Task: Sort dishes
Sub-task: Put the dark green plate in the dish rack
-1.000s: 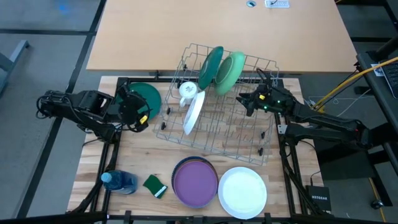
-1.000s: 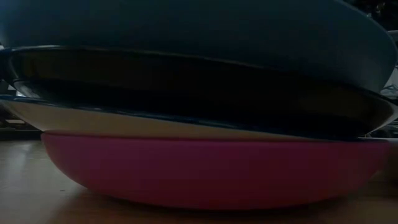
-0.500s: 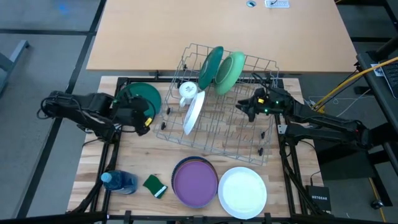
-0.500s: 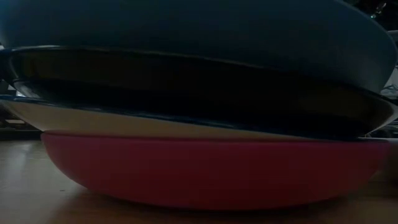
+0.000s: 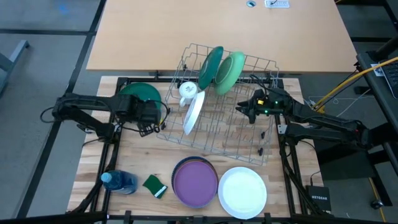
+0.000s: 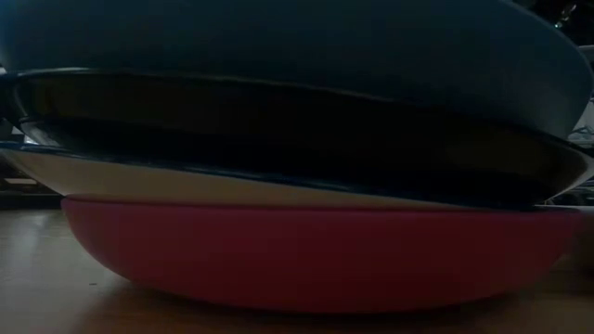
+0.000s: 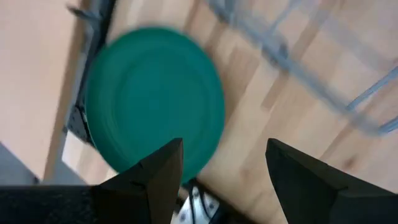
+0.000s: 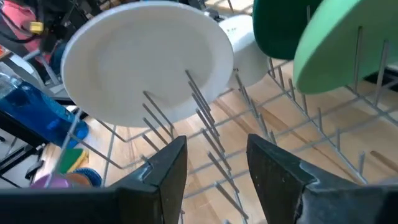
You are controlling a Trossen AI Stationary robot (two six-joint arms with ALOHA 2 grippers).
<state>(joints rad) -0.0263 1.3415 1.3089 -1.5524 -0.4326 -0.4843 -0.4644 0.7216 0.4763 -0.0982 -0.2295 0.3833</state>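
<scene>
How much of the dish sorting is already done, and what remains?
Left: a dark green plate lies flat left of the wire rack, a purple-topped stack and a white plate at the front. In hand: nothing; the left gripper and right gripper are both open and empty. Looks done: three plates in the rack, white, dark green, light green.

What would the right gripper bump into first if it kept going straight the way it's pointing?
Most likely the white plate standing in the dish rack: the open right gripper points at it over the rack's wires, though depth is unclear.
</scene>
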